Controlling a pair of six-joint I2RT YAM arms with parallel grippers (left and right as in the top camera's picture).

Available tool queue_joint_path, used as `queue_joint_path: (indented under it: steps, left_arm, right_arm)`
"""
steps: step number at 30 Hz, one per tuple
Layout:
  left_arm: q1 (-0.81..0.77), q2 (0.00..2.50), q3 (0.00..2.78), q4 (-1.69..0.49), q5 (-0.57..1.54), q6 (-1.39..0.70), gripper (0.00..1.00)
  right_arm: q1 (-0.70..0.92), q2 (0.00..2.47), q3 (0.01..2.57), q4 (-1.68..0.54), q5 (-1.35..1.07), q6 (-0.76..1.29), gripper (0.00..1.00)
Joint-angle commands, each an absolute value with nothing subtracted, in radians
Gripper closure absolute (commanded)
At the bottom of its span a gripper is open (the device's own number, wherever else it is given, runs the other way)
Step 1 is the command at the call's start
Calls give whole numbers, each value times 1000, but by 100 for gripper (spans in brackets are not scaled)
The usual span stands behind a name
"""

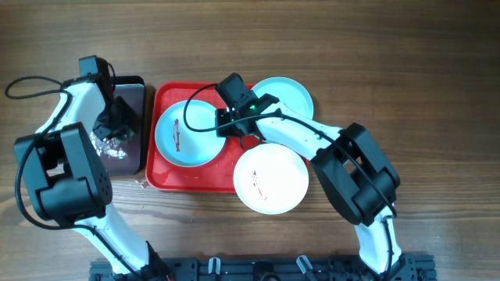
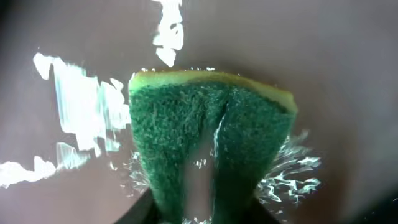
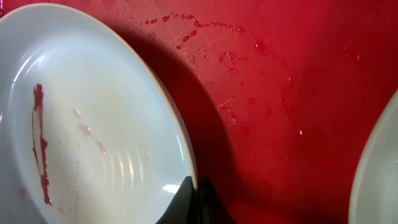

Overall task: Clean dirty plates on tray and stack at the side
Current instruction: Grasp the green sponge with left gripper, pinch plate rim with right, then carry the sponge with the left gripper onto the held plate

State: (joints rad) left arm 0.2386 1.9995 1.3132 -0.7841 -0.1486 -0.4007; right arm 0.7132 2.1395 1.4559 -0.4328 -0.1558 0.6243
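Far left on the wooden tabletop (image 1: 437, 78), the black tray (image 1: 134, 97) is parked at 9 o'clock of the red tray (image 1: 166, 178). The left gripper (image 1: 117, 129) is hung right over it, nearly closed, and a green-and-yellow sponge (image 2: 211, 143) can be seen pinched and creased down the middle between its fingers, with wet glints around it on the black surface.

Next over, the pale plate (image 1: 183, 133) is sat inside the red tray, a thin dark red-brown smear (image 3: 40, 149) drawn down its left half. Its rim at 3 o'clock is clamped by the fully closed right gripper (image 1: 225, 125), so the plate is spread out toward 9 o'clock from the gripper.

The turquoise plate (image 1: 293, 90) is found at 2 o'clock of that gripper, partly hidden by the arm. The white plate (image 1: 273, 176), also smeared, is at 5 o'clock, overlapping the red tray's corner.
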Motion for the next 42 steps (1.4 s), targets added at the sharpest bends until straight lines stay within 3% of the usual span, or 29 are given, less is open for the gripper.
queue_joint_path:
  steps: [1,2,3,23,28,33,42]
  left_arm:
    - [239,2012,1298,-767,-136,-397,87]
    - [239,2010,1298,-766,-136,-397,96]
    - [239,2010,1299,-766,-136,-397,96]
    - [237,1695,1401,-996,-134,-369,96]
    - [237,1683,1396,-1026,87,-252,96]
    - [191,1684,1322,-989,244,-163,96]
    - [26,1685,1114,-844,150,-181,96]
  right_arm:
    - [721,2171,1471,-442,-157,628,96]
    - [721,2171,1471,-442,-157,628,96]
    - [721,2171,1471,-442,-157,628,96]
    - [714,2167,1472,-440,-189,575,96]
    - [699,2167,1472,-438,-239,551,96]
    - [687,2167,1472,-438,-269,548,96]
    - [665,2167,1472,-436,-324,525,96]
